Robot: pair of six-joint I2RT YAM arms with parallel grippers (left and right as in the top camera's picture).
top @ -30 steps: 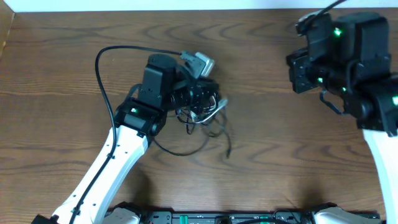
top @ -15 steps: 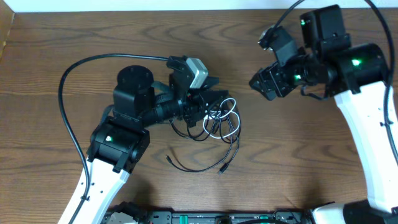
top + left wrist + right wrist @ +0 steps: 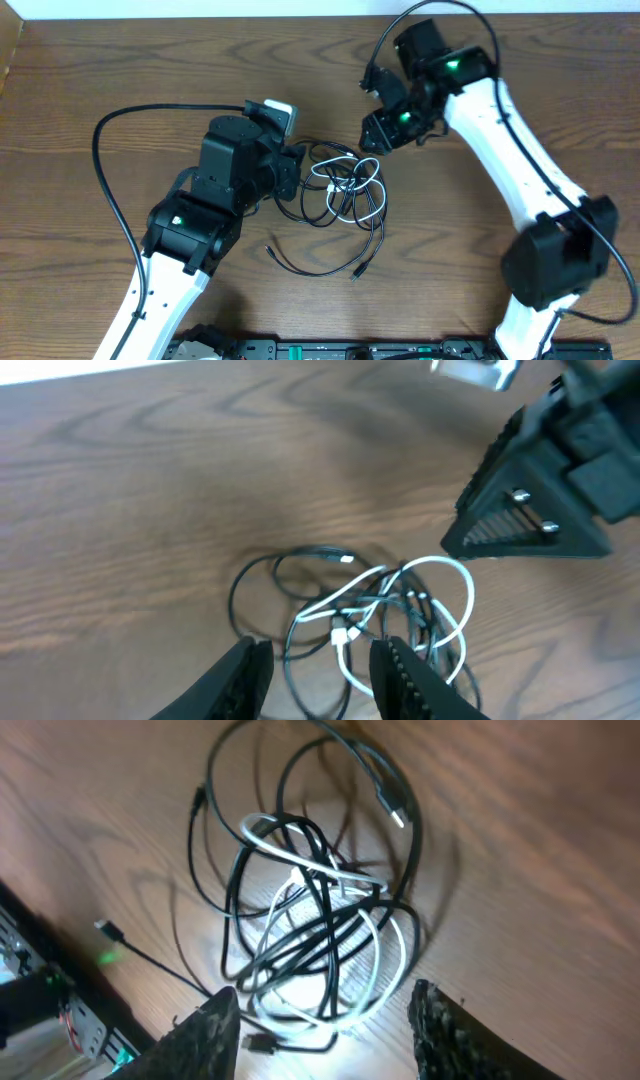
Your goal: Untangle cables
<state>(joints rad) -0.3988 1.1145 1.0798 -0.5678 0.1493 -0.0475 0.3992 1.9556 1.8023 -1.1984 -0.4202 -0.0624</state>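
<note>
Here, both grippers are open and empty at the tangle.
Our left gripper [image 3: 318,652] has its two black fingers parted with nothing between them, just beside the thin black and white cables [image 3: 345,192]. Our right gripper [image 3: 322,992] hangs partly open near the same knot, holding nothing. The loops lie on the dark brown wooden table [image 3: 100,80], and one plug-tipped strand trails toward the front edge. The left arm's thick black cable [image 3: 105,150] arcs well apart.

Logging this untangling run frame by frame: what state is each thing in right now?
cables: tangled in one pile of overlapping loops, lying on the table, held by neither gripper.
left gripper: open, poised over the pile's edge, holding nothing.
right gripper: open, poised over the pile, holding nothing.
</note>
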